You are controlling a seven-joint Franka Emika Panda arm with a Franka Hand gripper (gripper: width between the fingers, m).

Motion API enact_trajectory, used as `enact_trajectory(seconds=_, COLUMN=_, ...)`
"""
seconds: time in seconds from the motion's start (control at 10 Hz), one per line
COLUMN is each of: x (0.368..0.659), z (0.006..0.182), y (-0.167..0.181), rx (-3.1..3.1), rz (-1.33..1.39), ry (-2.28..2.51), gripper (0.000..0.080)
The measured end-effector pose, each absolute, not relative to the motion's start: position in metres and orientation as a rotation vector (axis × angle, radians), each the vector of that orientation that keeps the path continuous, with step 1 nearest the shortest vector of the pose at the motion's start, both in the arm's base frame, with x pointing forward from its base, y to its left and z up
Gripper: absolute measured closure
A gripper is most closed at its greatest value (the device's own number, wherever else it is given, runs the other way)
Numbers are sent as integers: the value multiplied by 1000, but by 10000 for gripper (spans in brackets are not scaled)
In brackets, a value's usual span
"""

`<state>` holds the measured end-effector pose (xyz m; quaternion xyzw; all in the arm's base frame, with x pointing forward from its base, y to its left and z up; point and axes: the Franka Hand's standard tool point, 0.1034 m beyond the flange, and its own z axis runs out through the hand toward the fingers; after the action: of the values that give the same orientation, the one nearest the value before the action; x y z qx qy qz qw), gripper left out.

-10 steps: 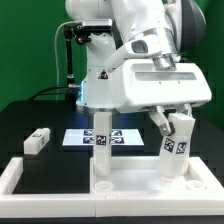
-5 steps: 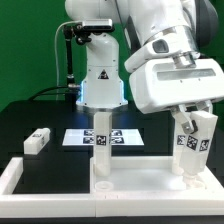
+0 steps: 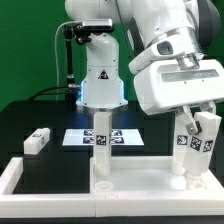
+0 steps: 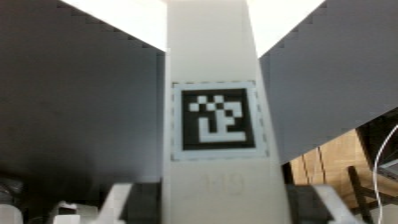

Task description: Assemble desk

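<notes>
Pinching an upright white leg (image 3: pixel 195 150) btw its two fingers, tool (image 3: pixel 197 128) is part-closed on it, tag facing out. Leg's foot is at tabletop (image 3: pixel 140 172), by its corner at exterior view's right; contact unclear. 2nd leg (image 3: pixel 100 140) stands at the opposite end.

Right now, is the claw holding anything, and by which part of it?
Yes. The claw holds a white leg by its upper end, pinched between the two fingers.
</notes>
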<state>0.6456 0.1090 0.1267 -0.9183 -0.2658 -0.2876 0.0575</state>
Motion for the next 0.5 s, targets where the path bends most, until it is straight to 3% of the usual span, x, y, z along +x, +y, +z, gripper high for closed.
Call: enact_trajectory(seconds=0.5, x=643, z=117, y=113, rx=-2781, rz=-853, ry=-804, gripper=509)
